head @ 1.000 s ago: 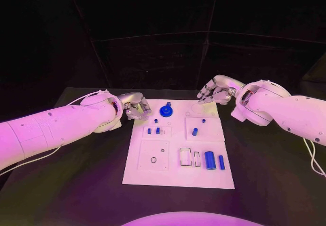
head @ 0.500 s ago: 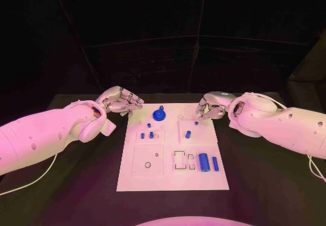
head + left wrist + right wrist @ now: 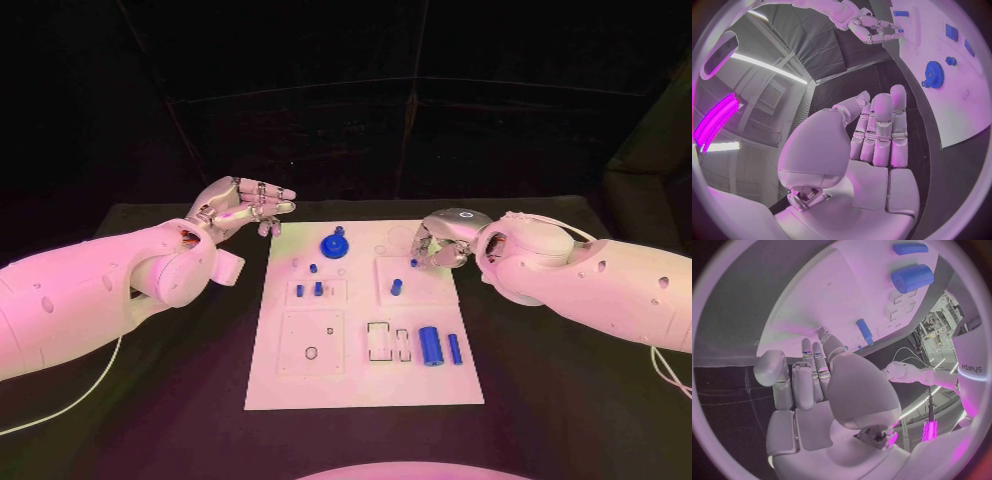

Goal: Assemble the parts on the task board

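1. Black table (image 3: 173,400), board (image 3: 361,385) centred.
2. Left hand (image 3: 242,205) has lifted off the board to 10 o'clock, fingers apart, empty.
3. Right hand (image 3: 440,242) has dropped to the board's 2 o'clock edge, fingers curled; whether it holds anything, can't tell.
4. Parts: gear (image 3: 335,245) at 12, cylinder (image 3: 428,345) at 4. Nothing picked yet.

Pink-magenta light washed the whole scene. The room behind the table (image 3: 173,420) was near black. The white task board (image 3: 361,380) glowed brightest. Wrist views bent strongly at their rims, with a magenta strip lamp glaring there.

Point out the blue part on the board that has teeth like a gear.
The blue gear at the board's far edge, near the left hand; the other blue parts are plain pegs and cylinders.
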{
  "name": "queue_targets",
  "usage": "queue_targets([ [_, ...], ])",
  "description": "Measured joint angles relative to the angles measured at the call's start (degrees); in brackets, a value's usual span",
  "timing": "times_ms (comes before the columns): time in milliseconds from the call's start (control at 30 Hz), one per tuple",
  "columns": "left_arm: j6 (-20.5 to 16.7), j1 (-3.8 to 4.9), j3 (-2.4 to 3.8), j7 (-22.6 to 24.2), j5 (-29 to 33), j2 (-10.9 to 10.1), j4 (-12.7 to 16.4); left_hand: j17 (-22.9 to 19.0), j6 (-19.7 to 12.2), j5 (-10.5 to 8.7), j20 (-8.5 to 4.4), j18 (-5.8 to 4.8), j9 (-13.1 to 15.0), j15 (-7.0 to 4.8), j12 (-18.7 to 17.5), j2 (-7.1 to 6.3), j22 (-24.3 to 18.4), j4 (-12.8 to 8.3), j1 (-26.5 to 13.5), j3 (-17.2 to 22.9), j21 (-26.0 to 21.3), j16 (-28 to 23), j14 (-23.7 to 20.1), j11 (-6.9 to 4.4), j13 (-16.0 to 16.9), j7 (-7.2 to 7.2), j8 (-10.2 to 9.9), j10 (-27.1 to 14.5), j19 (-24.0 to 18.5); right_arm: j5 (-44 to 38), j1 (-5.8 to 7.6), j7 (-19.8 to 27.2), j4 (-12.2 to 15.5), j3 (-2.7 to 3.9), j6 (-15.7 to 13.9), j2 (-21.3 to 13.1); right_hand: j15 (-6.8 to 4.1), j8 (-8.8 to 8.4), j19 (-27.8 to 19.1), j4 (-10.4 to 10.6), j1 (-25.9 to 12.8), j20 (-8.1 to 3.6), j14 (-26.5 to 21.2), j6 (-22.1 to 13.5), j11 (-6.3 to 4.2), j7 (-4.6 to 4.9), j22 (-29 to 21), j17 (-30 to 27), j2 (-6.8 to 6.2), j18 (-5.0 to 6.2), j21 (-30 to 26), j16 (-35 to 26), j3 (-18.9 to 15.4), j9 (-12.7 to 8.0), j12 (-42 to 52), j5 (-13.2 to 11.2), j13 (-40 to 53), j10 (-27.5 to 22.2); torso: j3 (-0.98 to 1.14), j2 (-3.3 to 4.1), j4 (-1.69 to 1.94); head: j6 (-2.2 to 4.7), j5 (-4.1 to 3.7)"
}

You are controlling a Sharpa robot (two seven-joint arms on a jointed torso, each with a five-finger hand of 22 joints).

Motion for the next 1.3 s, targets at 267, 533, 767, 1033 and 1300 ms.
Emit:
queue_targets([
  [267,0.3,-0.04,0.0,0.89,1.67,-0.04,-0.36,-0.57,0.0,0.0,0.0,0.0,0.0,-0.2,0.0,0.0,-0.13,-0.16,0.0,-0.15,0.0,-0.39,-0.2,0.0,-0.05,0.0,0.0,0.0,0.0,-0.62,-0.23,0.2,0.12,0.0,0.12,0.37,0.0,-0.38,0.0,-1.44,0.0,0.0,0.0,0.56,0.2,0.15,0.0,-0.05,0.0,0.0,0.0,0.0,1.65,0.0,-0.61,0.0,-1.64,0.62,-0.01,0.02,0.01,-0.2,0.1],
  [533,0.39,-0.06,0.0,0.98,2.3,0.01,-0.64,-0.81,0.0,0.0,0.0,0.0,-0.05,-0.2,0.22,0.0,-0.14,-0.16,0.0,-0.15,-0.25,-0.67,-0.2,0.0,-0.04,0.0,0.0,0.0,0.0,-0.69,-0.35,0.79,-0.15,0.0,0.54,0.85,0.0,-0.38,0.2,-2.85,-0.15,0.2,0.0,2.53,0.07,0.0,0.53,-0.35,0.64,0.0,0.0,-0.21,4.3,0.08,-0.87,-0.54,-2.94,3.06,-0.02,0.01,0.02,-0.31,0.06],
  [767,0.42,-0.06,-0.01,0.98,2.5,0.03,-0.82,-0.95,-0.01,0.0,0.0,-0.01,-0.05,-0.2,0.22,0.0,-0.23,-0.16,0.0,-0.15,-0.25,-0.67,-0.2,0.0,-0.04,0.0,0.0,0.0,0.0,-0.71,-0.46,1.07,-0.34,0.0,1.22,1.31,0.0,-0.38,0.43,-3.96,-0.52,-0.02,0.0,3.38,-0.33,-0.1,0.84,-0.48,1.01,-0.01,0.0,-0.21,6.22,0.08,-1.48,-0.54,-3.38,4.22,-0.03,-0.01,0.04,-0.47,0.13],
  [1033,0.33,-0.07,-0.01,1.01,2.6,0.09,-0.89,-0.95,-0.01,0.0,0.0,-0.01,-0.04,-0.2,0.22,0.0,-0.29,-0.32,0.0,-0.31,-0.25,-0.88,-0.2,0.0,-0.04,0.0,0.0,0.0,0.0,-0.8,-0.44,1.12,-0.74,0.11,1.66,1.7,0.0,-0.38,0.73,-5.13,-1.39,-0.33,0.0,4.8,-0.53,-0.44,1.62,-0.47,1.07,-0.01,0.62,-0.21,8.65,0.08,-1.76,-1.18,-3.5,6.06,-0.02,-0.01,0.04,-0.7,0.23],
  [1300,0.28,-0.07,-0.01,1.02,2.66,0.1,-0.89,-1.09,-0.01,0.0,0.0,-0.01,-0.04,-0.2,0.22,0.0,-0.28,-0.32,0.0,-0.31,-0.25,-0.87,-0.2,0.0,-0.09,0.0,0.0,0.0,0.0,-1.51,-0.45,0.84,-0.78,0.11,1.54,1.88,0.0,-0.4,1.38,-6.72,-2.13,-0.7,0.0,6.4,-0.84,-0.58,3.18,-0.32,1.21,-0.02,1.66,-0.21,12.75,0.11,-2.23,-3.88,-3.34,7.81,-0.02,0.0,0.04,-0.87,0.26],
])
